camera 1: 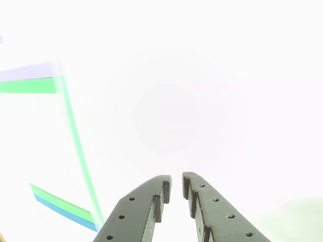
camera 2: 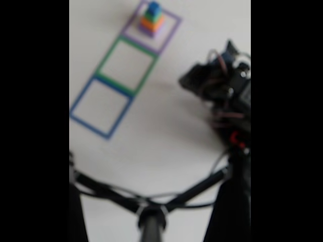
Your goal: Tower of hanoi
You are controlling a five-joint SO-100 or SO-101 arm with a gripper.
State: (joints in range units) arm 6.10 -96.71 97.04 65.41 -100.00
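Tower of hanoi [camera 2: 151, 20]: blocks stacked whole inside the purple tape square [camera 2: 169, 38] at the top of the fixed view, small blue cube [camera 2: 154, 8] on top, orange-looking and purple layers below; picture blurred, so the lower colours are uncertain. Green tape square [camera 2: 103, 60] and blue tape square [camera 2: 81, 98] beside it hold nothing.

Arm [camera 2: 222, 85] sits well apart from the stack, to the right on the desk [camera 2: 161, 146].

Gripper [camera 1: 176, 181], other view: fingertips close together with a narrow gap, nothing between them; empty, near-closed. Background washed out white, green and blue tape edges at left.

Judgement: task at its start. No block moved yet; every transfer remains.
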